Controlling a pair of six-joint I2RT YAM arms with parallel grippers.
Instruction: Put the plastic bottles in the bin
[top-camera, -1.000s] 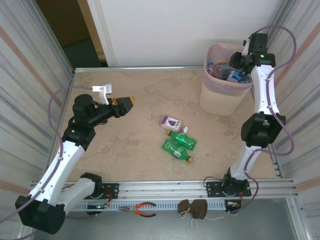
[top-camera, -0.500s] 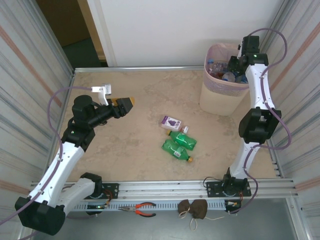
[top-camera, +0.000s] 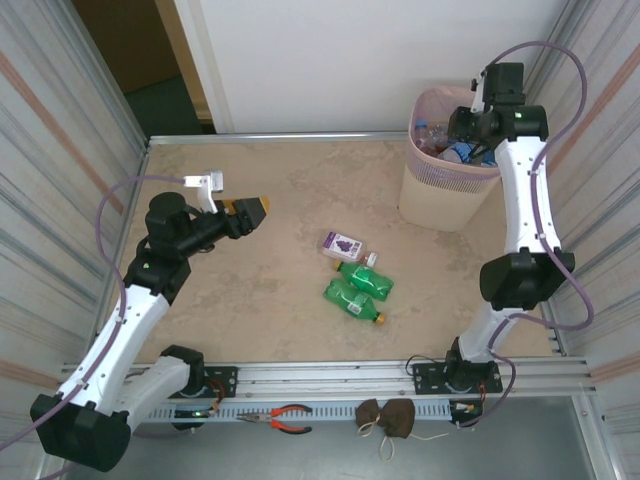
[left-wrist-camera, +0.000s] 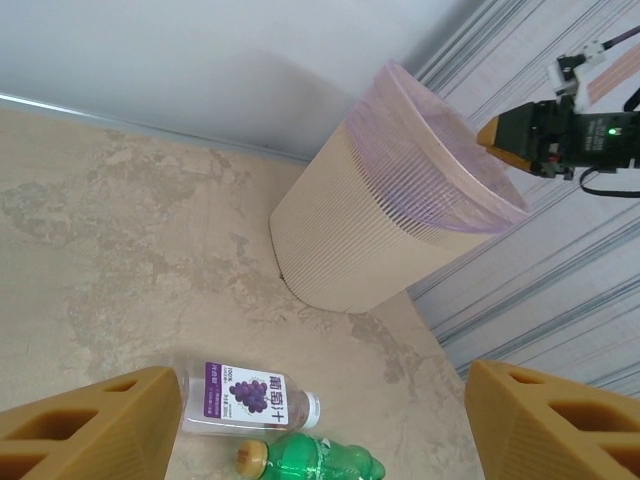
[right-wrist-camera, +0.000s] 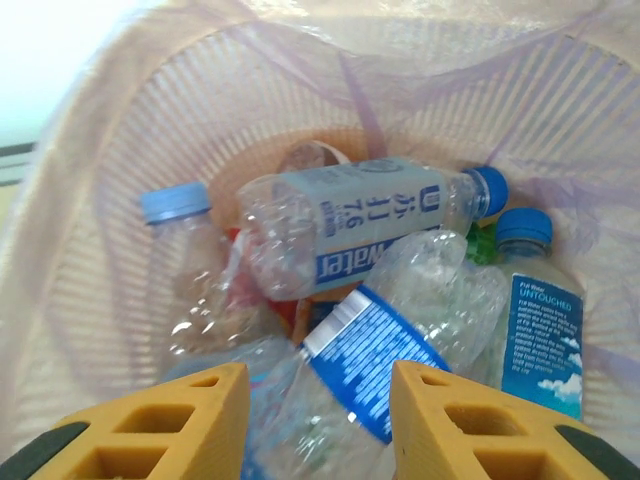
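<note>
This looks like a robotics lab test cell rather than a home or a shop. A left arm (top-camera: 120, 320) and a right arm (top-camera: 520, 200), white with black joints, are bolted to an aluminium rail (top-camera: 330, 372) at the near edge of a beige stone-patterned table (top-camera: 270, 190), trailing purple cables (top-camera: 101, 212). Striped curtains wall in both sides, and a plain white board (top-camera: 370, 60) closes the back. Red-handled pliers (top-camera: 285, 418) lie on the front ledge beside what may be a small brown pouch (top-camera: 388, 418). A pale-pink wastebasket (top-camera: 445, 195) stands on the table itself.
</note>
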